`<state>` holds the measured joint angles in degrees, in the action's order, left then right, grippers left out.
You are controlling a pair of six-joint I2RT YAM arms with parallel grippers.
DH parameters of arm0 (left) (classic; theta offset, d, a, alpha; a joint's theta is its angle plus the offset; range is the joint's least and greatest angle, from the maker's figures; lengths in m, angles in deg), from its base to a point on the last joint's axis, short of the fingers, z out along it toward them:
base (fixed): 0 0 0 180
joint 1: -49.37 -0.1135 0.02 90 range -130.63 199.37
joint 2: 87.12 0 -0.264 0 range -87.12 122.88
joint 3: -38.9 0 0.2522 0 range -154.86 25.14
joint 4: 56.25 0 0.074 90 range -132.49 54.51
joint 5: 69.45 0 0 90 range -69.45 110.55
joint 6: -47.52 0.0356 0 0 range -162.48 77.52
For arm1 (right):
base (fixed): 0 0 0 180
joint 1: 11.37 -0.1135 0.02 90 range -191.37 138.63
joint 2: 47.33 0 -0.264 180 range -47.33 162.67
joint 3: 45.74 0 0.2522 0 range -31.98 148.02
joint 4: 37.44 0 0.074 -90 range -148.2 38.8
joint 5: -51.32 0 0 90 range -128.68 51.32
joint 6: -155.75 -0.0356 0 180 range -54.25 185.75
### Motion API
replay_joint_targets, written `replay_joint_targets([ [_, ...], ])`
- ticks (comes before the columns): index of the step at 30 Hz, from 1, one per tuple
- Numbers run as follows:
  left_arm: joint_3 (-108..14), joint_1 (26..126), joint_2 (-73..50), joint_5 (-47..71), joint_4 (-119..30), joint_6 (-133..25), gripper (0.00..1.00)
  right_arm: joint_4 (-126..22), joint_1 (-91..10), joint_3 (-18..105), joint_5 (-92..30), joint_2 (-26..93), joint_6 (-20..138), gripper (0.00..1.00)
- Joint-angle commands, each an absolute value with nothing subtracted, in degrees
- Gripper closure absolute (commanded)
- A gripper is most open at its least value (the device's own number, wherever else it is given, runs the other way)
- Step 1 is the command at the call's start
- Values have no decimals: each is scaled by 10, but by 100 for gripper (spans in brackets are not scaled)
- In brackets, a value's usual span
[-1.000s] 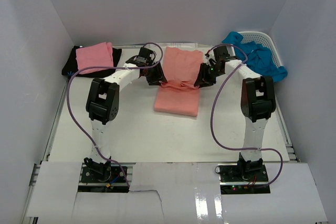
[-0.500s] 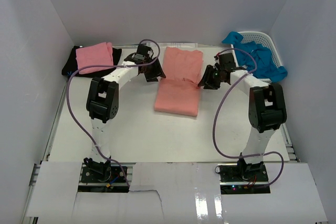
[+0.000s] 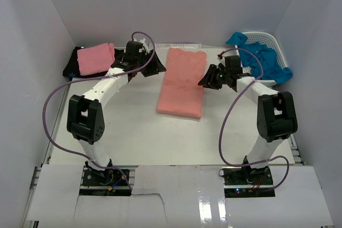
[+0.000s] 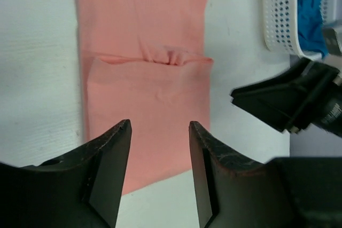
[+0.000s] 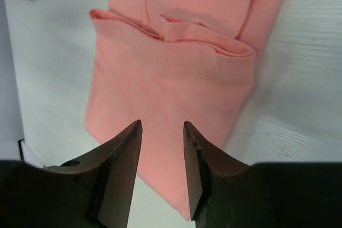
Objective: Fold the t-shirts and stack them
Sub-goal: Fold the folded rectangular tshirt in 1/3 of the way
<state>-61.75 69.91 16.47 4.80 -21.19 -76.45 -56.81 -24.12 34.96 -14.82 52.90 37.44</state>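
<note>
The salmon-coral t-shirt is laid part-folded on the surface at frame centre, flanked by the left tool and right tool, both open and empty; another fold is judged due, so its end corners must be gripped

No text, label, brand, number or sign can be read in any of the three views. The only candidate is a faint pale marking on the black plastic body of the two-finger right gripper, at the right edge of the left wrist view. It is too small and blurred to make out.
</note>
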Motion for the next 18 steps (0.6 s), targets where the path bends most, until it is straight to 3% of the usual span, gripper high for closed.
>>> replay_joint_targets([
  [1,-542,707,137,-44,-278,-763,44,-489,-256,349,-54,563,347,59],
  [2,-509,709,136,-80,-290,-765,45,-473,-258,351,-19,580,339,63],
  [4,-479,715,131,-115,-337,-768,46,-439,-266,361,7,599,319,88],
  [5,-451,719,130,-149,-353,-772,48,-430,-269,373,28,616,313,92],
  [8,-419,735,132,-193,-395,-771,55,-420,-288,398,46,646,302,92],
  [11,-409,749,140,-215,-417,-767,80,-409,-305,414,56,674,288,92],
  [18,-395,771,147,-248,-467,-766,85,-331,-320,425,87,739,233,92],
])
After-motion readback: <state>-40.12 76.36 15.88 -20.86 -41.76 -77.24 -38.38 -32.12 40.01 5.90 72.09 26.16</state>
